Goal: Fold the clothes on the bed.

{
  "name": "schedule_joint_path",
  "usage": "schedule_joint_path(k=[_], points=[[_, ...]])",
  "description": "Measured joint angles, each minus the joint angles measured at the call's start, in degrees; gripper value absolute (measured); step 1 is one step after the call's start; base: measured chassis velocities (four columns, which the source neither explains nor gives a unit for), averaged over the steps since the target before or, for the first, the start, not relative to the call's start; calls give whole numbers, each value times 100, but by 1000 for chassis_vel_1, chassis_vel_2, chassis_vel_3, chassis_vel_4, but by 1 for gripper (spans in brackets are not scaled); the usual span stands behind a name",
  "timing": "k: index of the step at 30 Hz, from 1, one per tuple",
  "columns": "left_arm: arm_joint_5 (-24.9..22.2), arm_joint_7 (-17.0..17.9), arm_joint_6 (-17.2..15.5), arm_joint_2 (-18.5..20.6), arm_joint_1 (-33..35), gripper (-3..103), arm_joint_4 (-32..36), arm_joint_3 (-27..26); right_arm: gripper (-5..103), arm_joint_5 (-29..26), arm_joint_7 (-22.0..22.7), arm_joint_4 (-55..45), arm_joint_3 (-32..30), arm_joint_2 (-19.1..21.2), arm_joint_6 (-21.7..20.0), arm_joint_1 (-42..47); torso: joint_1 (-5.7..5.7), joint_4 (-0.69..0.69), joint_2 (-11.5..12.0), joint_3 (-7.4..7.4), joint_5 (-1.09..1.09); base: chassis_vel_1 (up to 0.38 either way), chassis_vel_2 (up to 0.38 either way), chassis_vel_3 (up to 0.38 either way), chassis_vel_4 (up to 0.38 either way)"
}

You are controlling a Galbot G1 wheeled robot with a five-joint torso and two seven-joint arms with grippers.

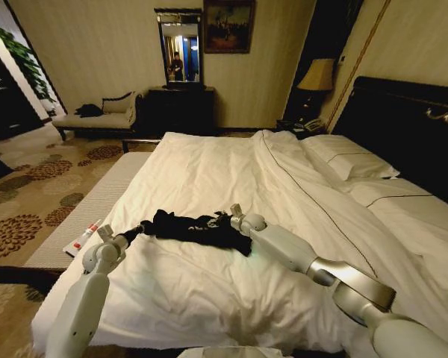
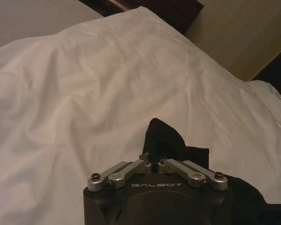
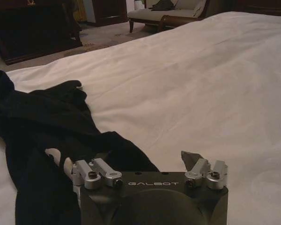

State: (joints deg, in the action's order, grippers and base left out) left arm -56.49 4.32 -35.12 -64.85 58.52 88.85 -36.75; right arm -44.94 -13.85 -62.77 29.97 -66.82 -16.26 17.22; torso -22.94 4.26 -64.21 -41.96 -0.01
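On bed (image 1: pixel 209 291), head view: black shirt (image 1: pixel 198 226) bunched in a crumpled strip, stretched between both grippers. Left gripper (image 1: pixel 140 228) at shirt's left end, right gripper (image 1: pixel 231 216) at its right end, both low against the duvet. Pillows (image 1: pixel 351 160) well beyond the right gripper, toward the headboard.

From left wrist: left gripper (image 2: pixel 152 161) pinched narrow, fingers meeting on a peak of black cloth just ahead of them; likely gripping a shirt edge. White duvet beyond, rumpled.

From right wrist: right gripper (image 3: pixel 150 164) spread wide, one finger (image 3: pixel 194 159) bare over the duvet, the other over the dark cloth. Shirt (image 3: pixel 42 131) heaped to that side, a scrap of white lettering peeking out. No firm hold evident.

Judged best for this step: close right fingers on a single hem layer, not a wad; then draw both ends apart and flat, keeping cloth taut but low, before any fold. Risk: duvet pinched along with shirt.
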Motion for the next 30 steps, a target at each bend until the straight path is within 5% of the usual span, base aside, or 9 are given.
schedule_joint_path(k=[14, 18, 21, 30], points=[[-14, 8, -6, 13, -70, 1, -17, 29, 37, 189, -195, -120, -103, 264, -68, 137, 0, 0, 0, 0, 1, 0, 0, 0, 0], [-27, 16, -9, 9, -86, 1, -6, 30, 16, 293, -821, -154, -193, 391, 281, 251, 0, 0, 0, 0, 1, 0, 0, 0, 0], [-28, 18, -9, 0, -86, 1, -1, 30, 11, 339, -1216, -142, -232, 435, 473, 296, 0, 0, 0, 0, 1, 0, 0, 0, 0], [-31, 21, -7, -24, -101, 1, 0, 29, 0, 306, -1262, -362, -413, 544, 681, 412, 0, -2, 0, 0, 1, 0, 0, 0, 0]])
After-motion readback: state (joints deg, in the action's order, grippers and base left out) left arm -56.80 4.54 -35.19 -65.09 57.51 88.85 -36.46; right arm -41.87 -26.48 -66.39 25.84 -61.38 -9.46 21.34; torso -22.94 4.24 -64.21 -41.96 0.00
